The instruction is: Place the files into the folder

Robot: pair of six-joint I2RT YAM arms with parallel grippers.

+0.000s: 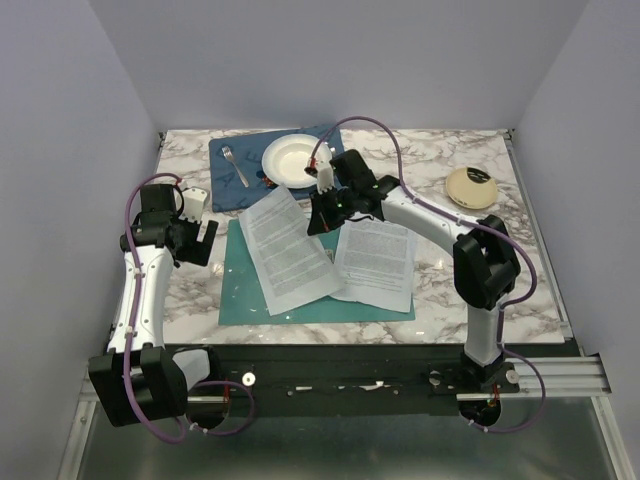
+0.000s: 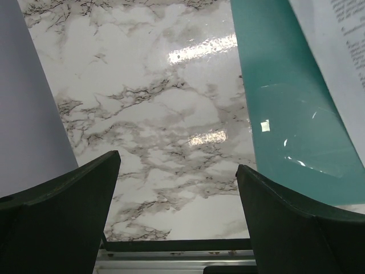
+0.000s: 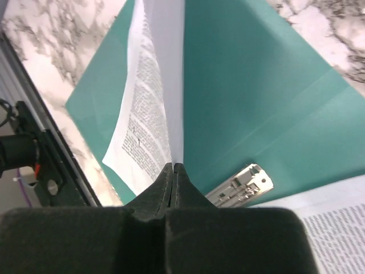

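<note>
The files [image 1: 288, 250] lie in two lots on the open teal folder [image 1: 238, 300], flat on the marble table [image 1: 430, 160] toward its 6 o'clock edge. The right gripper [image 3: 173, 169] has its jaws pinched tight on one printed sheet's edge, just beside the metal clip [image 3: 239, 184]. The left gripper [image 2: 178, 162] hangs at the folder's 9 o'clock, jaws wide apart on nothing, while a blue placemat [image 1: 252, 150] with a fork [image 1: 236, 165] and a white bowl [image 1: 290, 158] lies at 12 o'clock and a tan disc [image 1: 471, 187] at 2 o'clock.
</note>
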